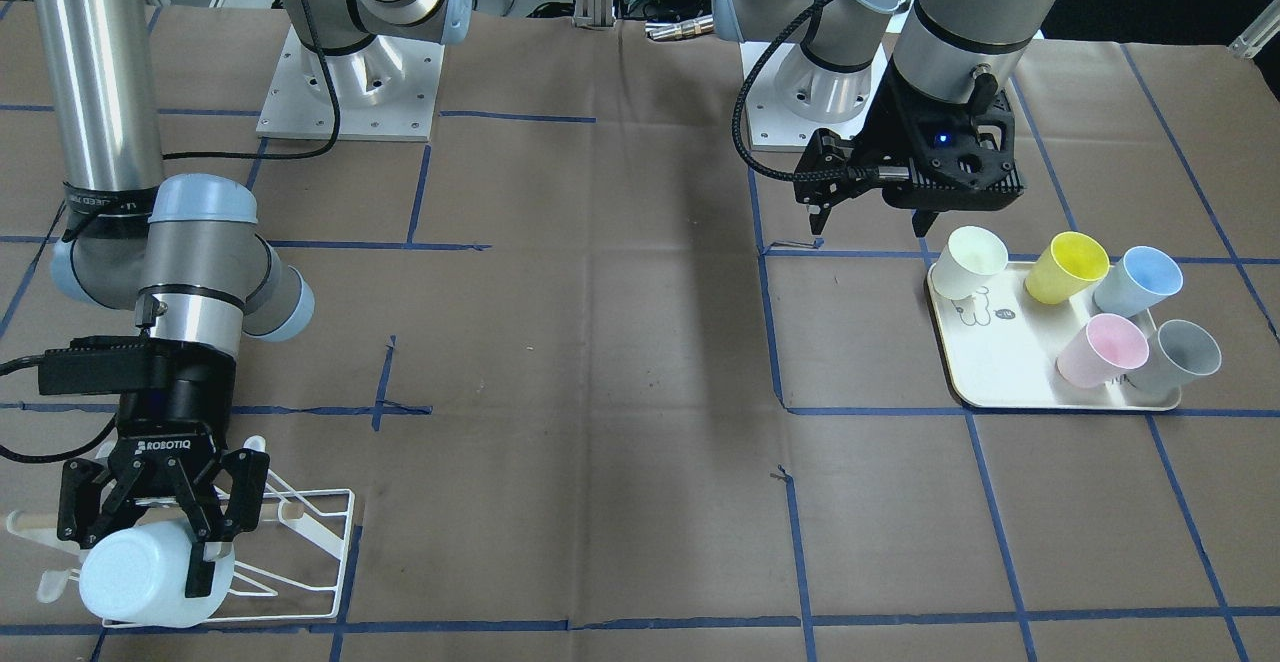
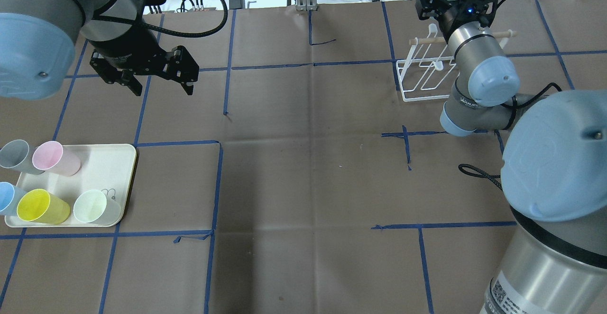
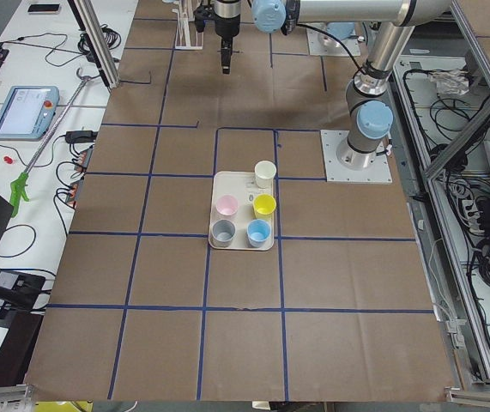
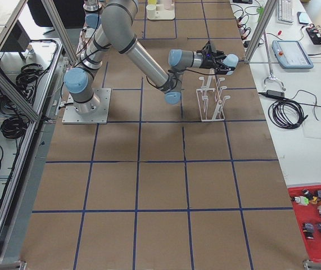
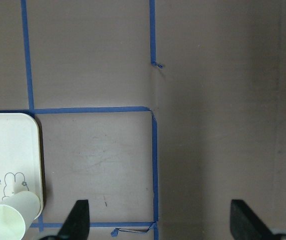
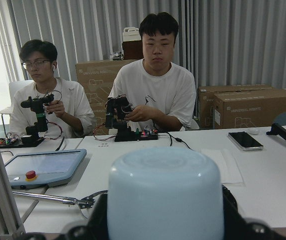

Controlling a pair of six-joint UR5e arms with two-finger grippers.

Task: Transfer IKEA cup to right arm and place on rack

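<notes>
right gripper (image 1: 150, 550) clamped on cup (image 1: 135, 582) | left gripper (image 2: 163, 86) apart, empty | centre cup mouth over rack (image 2: 427, 41) prong before release

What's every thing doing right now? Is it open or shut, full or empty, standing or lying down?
right end effector, shut on the pale blue cup
pale blue cup, gripped, held in the air at the rack's end
rack, standing, no cup on its prongs
left end effector, open, empty
tray, flat on the table, holding cups
five cups, upright on the tray, empty
</notes>
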